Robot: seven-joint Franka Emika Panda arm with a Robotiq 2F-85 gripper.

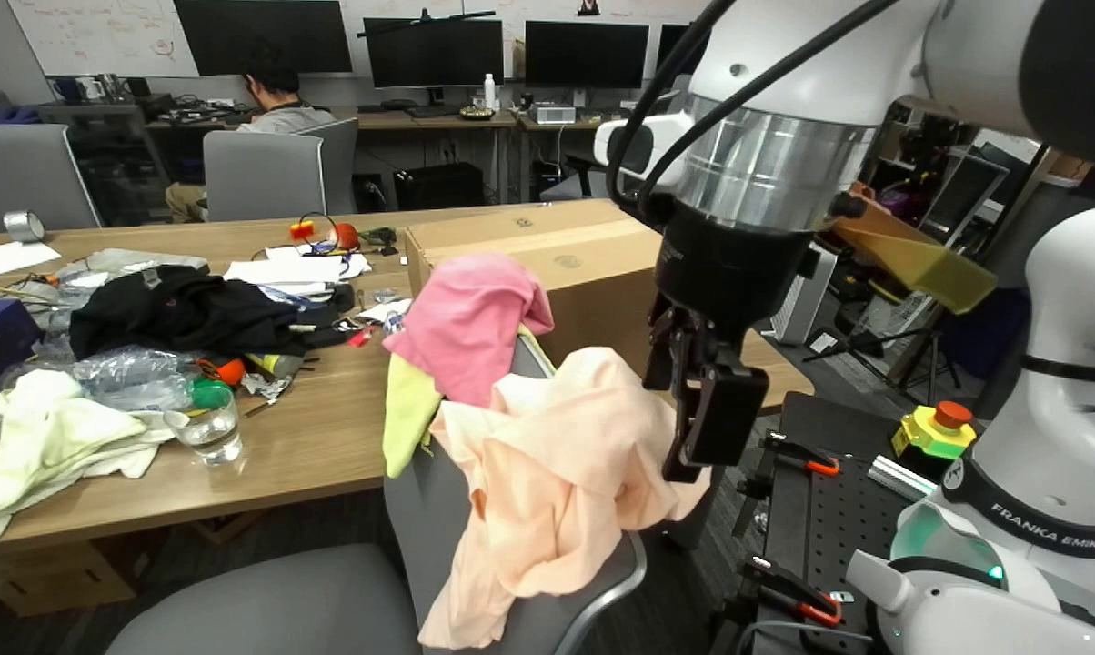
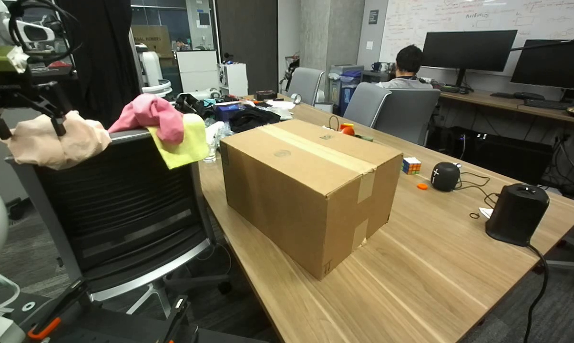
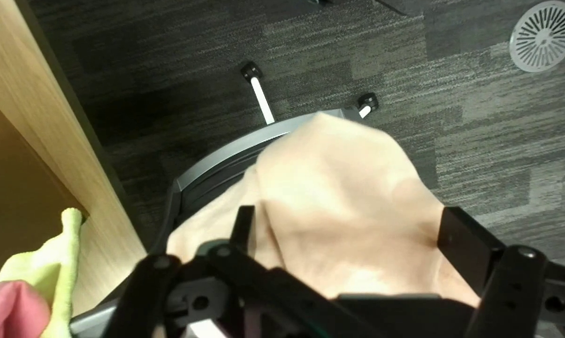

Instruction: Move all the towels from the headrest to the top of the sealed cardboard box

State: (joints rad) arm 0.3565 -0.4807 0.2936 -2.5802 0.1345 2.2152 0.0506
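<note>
Looming closest to us is the white robot arm, and we read FRANKA EMIKA around its base. Far back, a whiteboard carries handwriting too small for us to decipher. Next comes the wooden table, and standing between it and the arm's base, the office chair. On that table we have the cardboard box, tape along its top, arrows printed low near a corner, and, apart from it, a black cloth. Over the chair's top edge hangs the peach towel, and there we see the gripper, fingers spread wide, peach fabric between them; whether both touch it, we cannot tell. Further along the same edge, the pink towel lies partly over the yellow towel, both apart from the fingers. Now the small stuff: a black speaker showing a white plus sign, a drinking glass, a Rubik's cube!
</note>
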